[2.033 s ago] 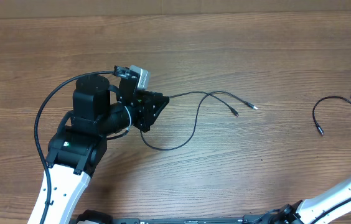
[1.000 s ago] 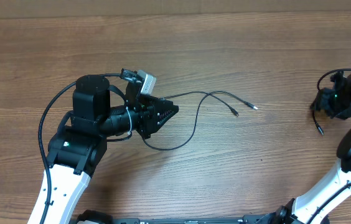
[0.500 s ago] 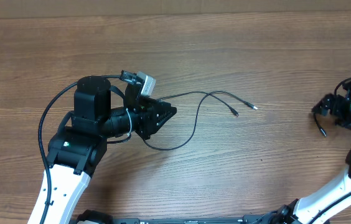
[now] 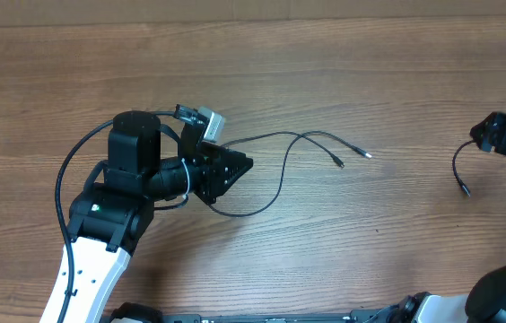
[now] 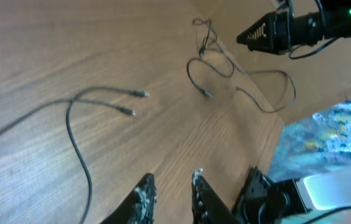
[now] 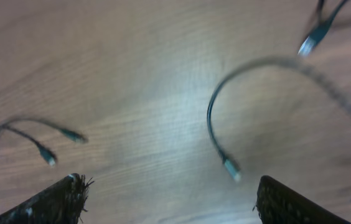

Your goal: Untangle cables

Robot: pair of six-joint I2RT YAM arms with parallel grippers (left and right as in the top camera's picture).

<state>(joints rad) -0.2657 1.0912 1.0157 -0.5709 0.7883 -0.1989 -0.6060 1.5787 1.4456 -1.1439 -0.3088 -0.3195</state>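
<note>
From above, the left pincer lay near the middle of the bench, pointing right. The left cable ran from just beside its tip out to the right, and one loop curled back under it. Its two plugs lay side by side further right. There was lots of bare wood between them and the right cable, which lay close to the bench's right edge. The right pincer was just beside that cable's loop, near the same edge. Bare wood also ran all the way to the far edge.

In the left wrist view, the left pincer's fingers were a little apart. Only wood showed between them, so it gripped nothing. The left cable lay ahead and off to one side, not touching them. The right cable lay far ahead, close to the bench edge.

The right wrist view was blurry. The right pincer's fingers stood wide apart, released, with nothing in them. The right cable curved on the wood ahead between them, and its plug pointed back at the pincer.
</note>
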